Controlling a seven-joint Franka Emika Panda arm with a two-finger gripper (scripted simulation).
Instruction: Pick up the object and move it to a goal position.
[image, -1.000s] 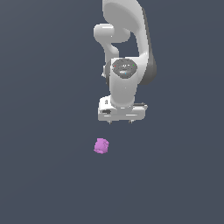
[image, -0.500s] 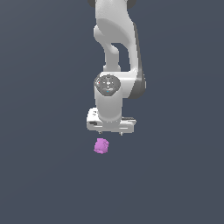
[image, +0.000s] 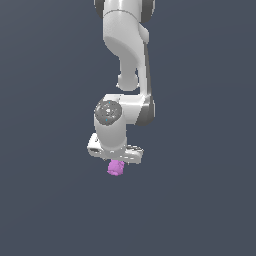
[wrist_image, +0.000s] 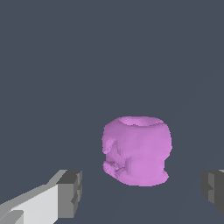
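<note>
arm (image: 125, 45): glossy white rounded links | wrist joint: grey round cap | tool (wrist_image: 140, 192): white body, dark grey fingertip pads

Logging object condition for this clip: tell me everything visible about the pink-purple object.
The pink-purple object is a small lumpy blob, matte, uniformly coloured, with faceted dents on one side and a flatter, rimmed top. It looks like it rests on the plain dark grey surface. In the wrist view it sits between the open claw fingertips, with a clear gap on both sides. In the exterior view it peeks out just below the claw.
</note>
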